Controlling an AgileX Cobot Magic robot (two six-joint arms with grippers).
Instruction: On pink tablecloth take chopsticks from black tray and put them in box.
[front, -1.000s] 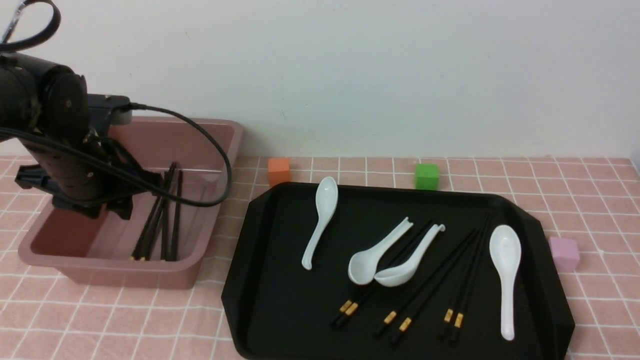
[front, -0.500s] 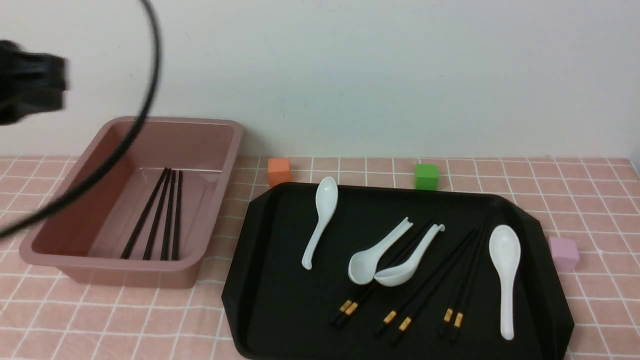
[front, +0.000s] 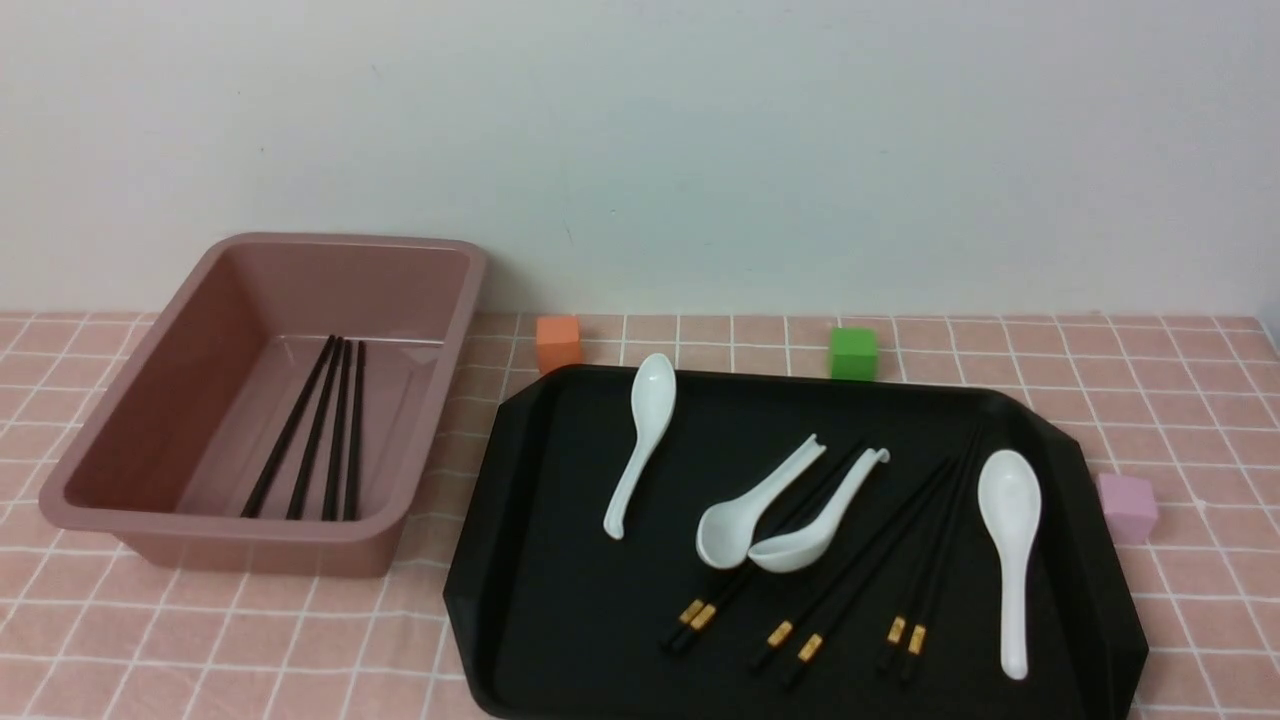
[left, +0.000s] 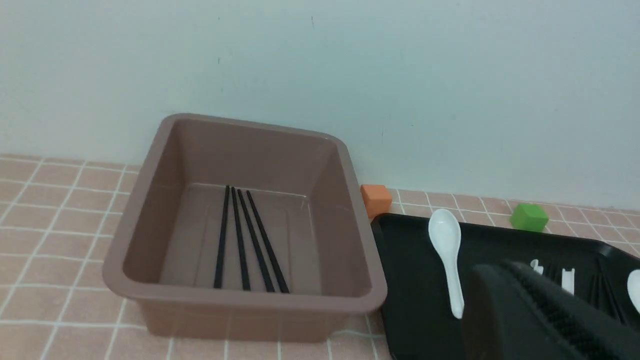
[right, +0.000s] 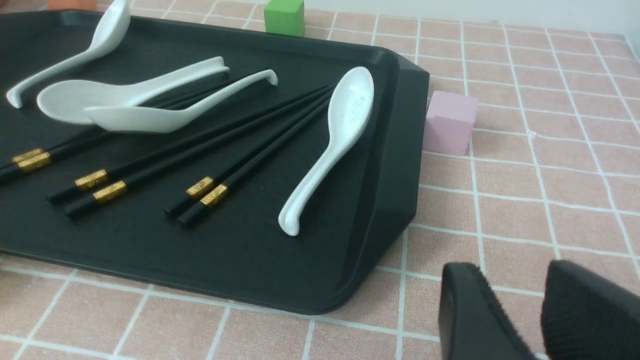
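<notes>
- The left arm, which was hanging over the box (front: 250, 545) a second ago, is no longer showing in the front view.
- The left fingers (left: 530, 310), spread wide back then, are now sitting closed with nothing between them.
- Four chopsticks (front: 320, 430) are lying flat, side by side, on the box floor. Earlier they were leaning in a bunch under the arm.
- Three pairs of chopsticks (front: 850, 570) and four white spoons (front: 1010, 540) are staying put on the black tray (front: 560, 560).
- The right fingers (right: 475, 310) are hanging slightly apart, gripping nothing, over the pink tablecloth (front: 1180, 420) beside the tray.
</notes>
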